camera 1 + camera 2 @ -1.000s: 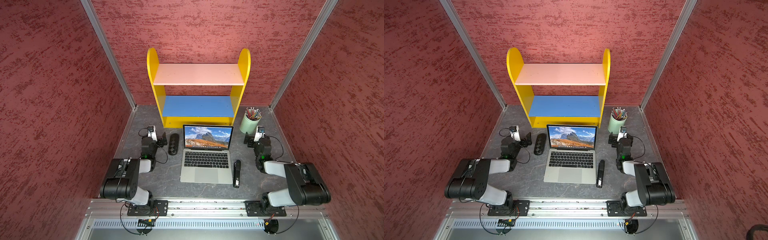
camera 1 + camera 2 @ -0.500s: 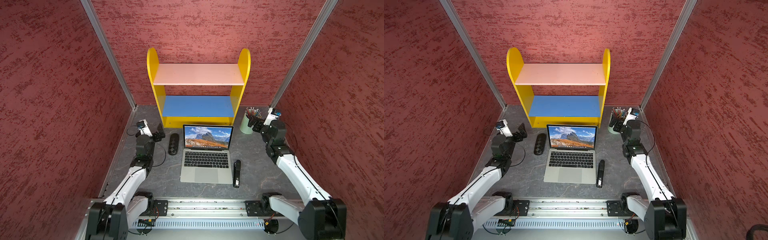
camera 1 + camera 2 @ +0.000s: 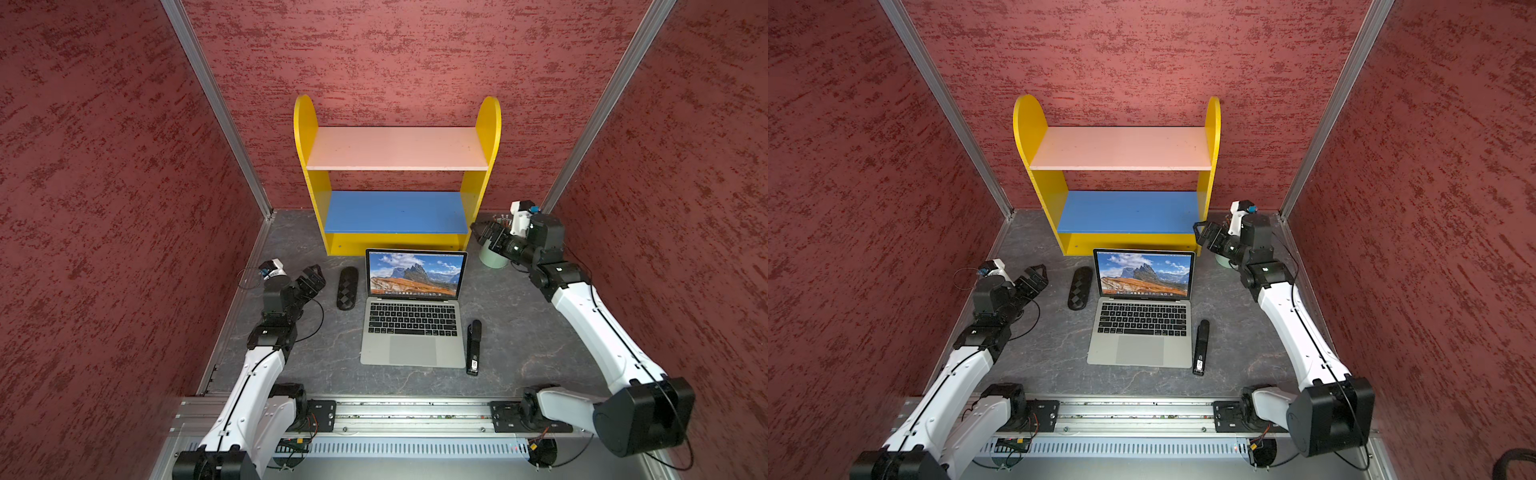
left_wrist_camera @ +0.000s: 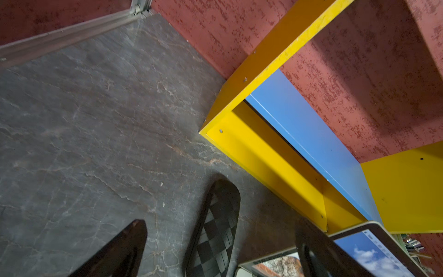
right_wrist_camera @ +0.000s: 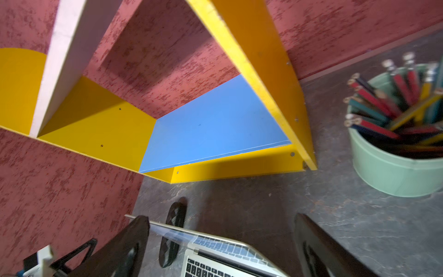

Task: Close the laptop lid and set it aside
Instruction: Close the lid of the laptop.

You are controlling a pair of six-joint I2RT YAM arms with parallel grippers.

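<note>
Left end effector point(image 3: 312, 277), jaws spread and empty, is hovering over the table point(image 3: 316, 365). The case point(image 3: 347, 288) is lying just inboard of it, between it and the laptop point(image 3: 411, 332). Right end effector point(image 3: 484, 236), likewise spread and gripping nothing, is hanging above the cup point(image 3: 492, 261) of pencils. The lid point(image 3: 416, 274) is standing open below and inboard of it, with the screen glowing. The laptop is sitting between the two end effectors, nearer the arm bases than either. The stapler point(image 3: 473, 347) is lying just beside its right edge.

Likely hazards: the right end effector, descending from here, is risking a knock to the cup and spilled pencils. A push high on the lid is liable to slide the whole laptop toward the arm bases instead of folding the hinge. Setting the closed laptop aside is risking a shove to the case or the stapler.

The table is showing a dark grey, veined, matte surface. Red textured walls point(image 3: 104, 208) are enclosing it on three sides. A yellow shelf point(image 3: 397, 208) is standing beyond both end effectors, close behind the lid.
</note>
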